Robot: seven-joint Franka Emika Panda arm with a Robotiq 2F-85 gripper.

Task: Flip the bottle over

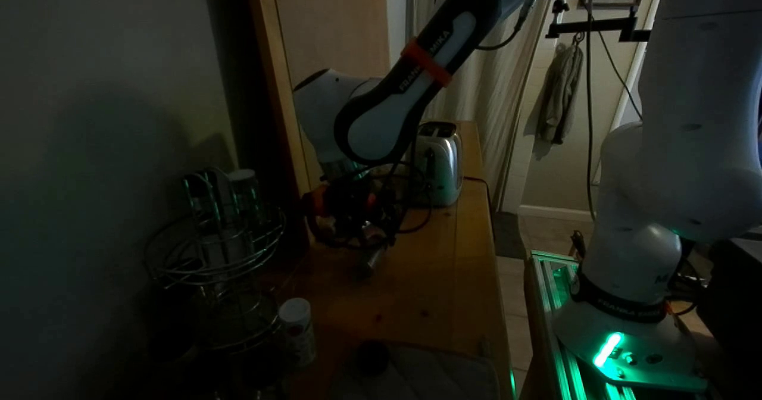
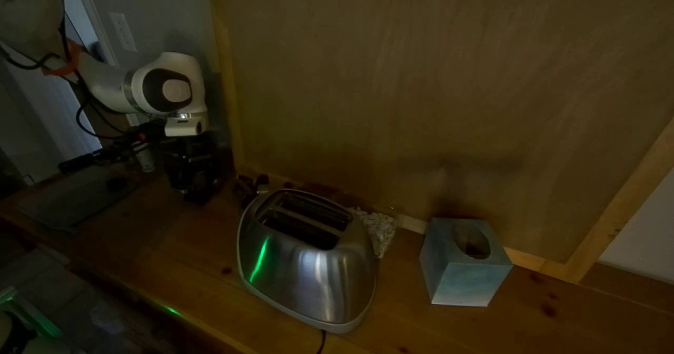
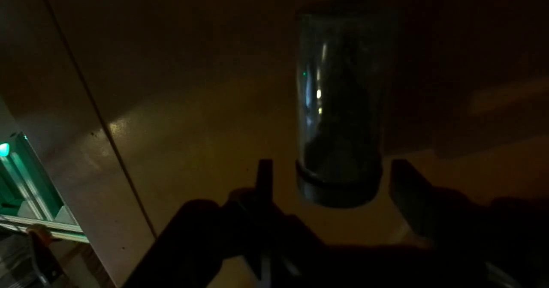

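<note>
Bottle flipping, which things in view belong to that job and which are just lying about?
For the job:
bottle
gripper, open

Just lying about:
toaster
tissue box
wire rack
white jar
mat

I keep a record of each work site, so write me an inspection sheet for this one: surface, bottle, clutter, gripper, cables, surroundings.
Surface: wooden counter, knots visible.
Bottle: see-through sides, dark band near one end; it lies on its side.
Clutter: toaster, blue box, wire rack, jar with a pale lid, mat.
Gripper: open; in the wrist view its jaws show either side of the banded end, gaps at both sides.
Cables: toaster cord leads toward the counter's edge; black cable hangs at the back.
Surroundings: board behind the counter, curtain, hung garment; light is low.
</note>
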